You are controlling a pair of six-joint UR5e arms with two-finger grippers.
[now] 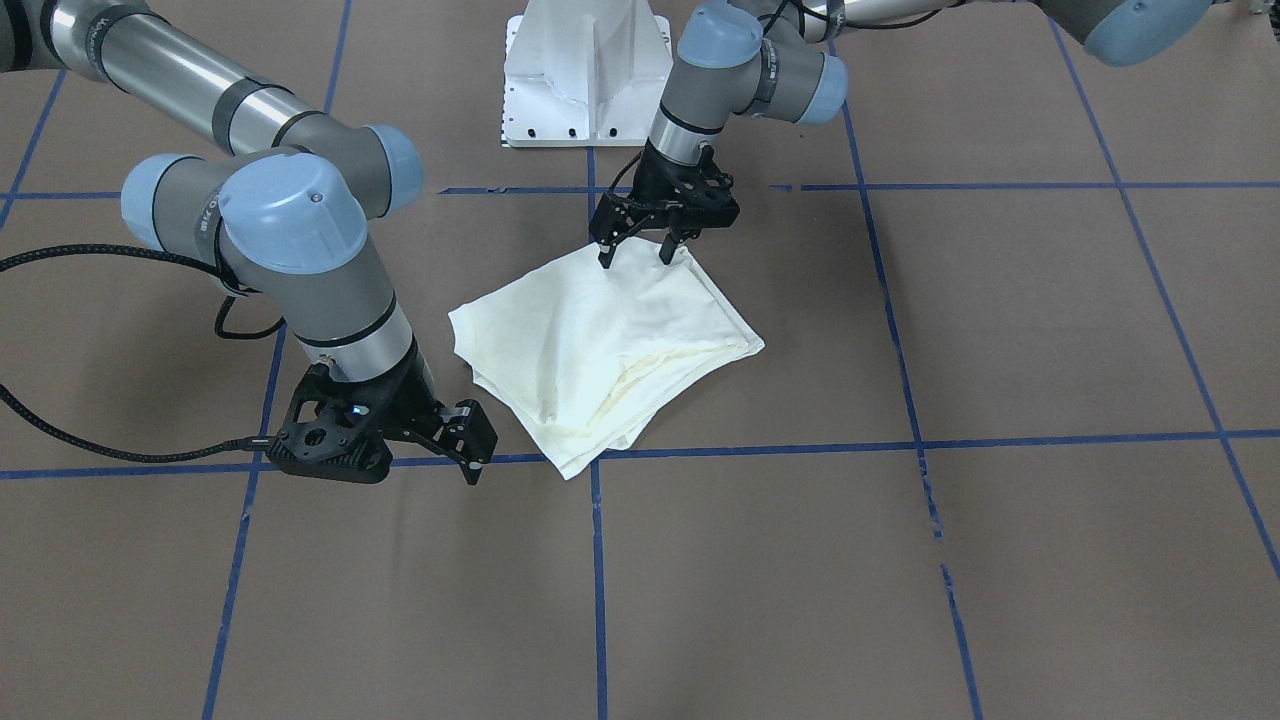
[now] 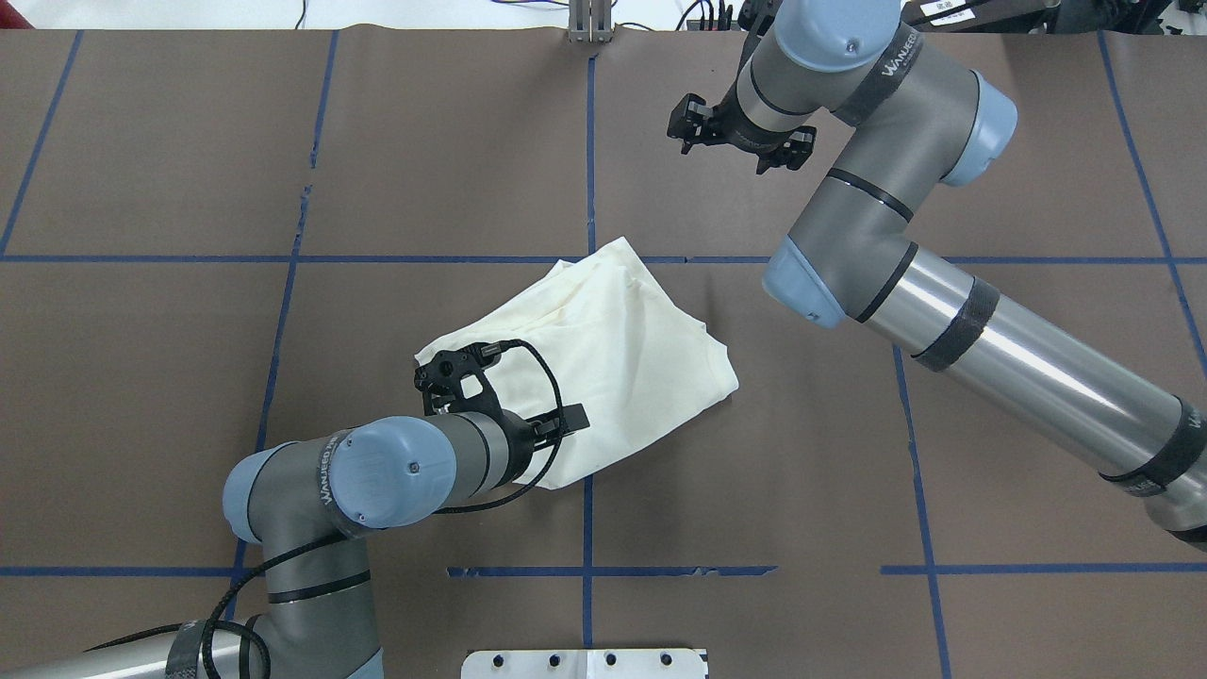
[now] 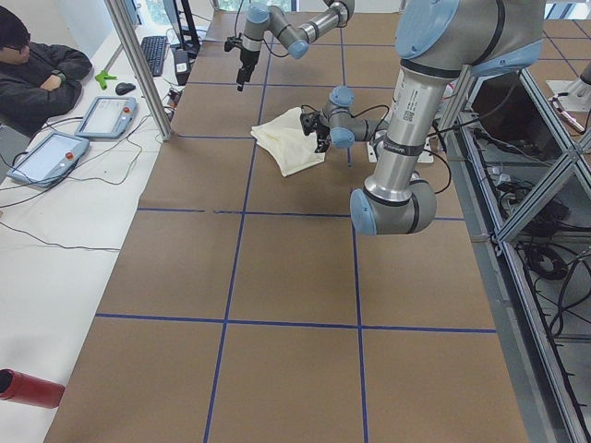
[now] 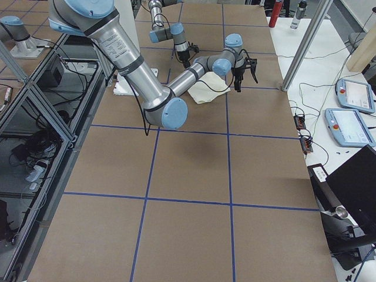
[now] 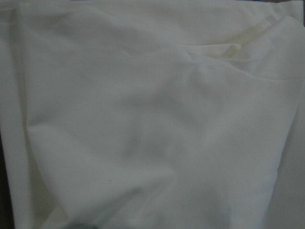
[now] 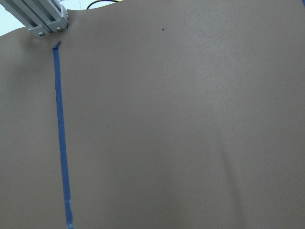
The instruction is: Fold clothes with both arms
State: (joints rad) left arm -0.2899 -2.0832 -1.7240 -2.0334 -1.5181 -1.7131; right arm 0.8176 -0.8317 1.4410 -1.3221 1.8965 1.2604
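T-shirt (image 1: 600, 340) folded near pedestal (image 1: 590, 80); left tool (image 1: 636, 255) at its edge

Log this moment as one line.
T-shirt: folded, on table, plain cream side up | left gripper: open, over its robot-side edge | right gripper: open, clear of it, holding nothing

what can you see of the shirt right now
The shirt is soft-looking cream cloth, folded into a rough four-sided packet with its plain side up; no print shows. Stacked layer edges and creases show along its operator-side edge. It lies flat on the brown table, one corner over a crossing of blue tape. The left gripper hangs at its robot-side edge, jaws open; whether they touch it is unclear.
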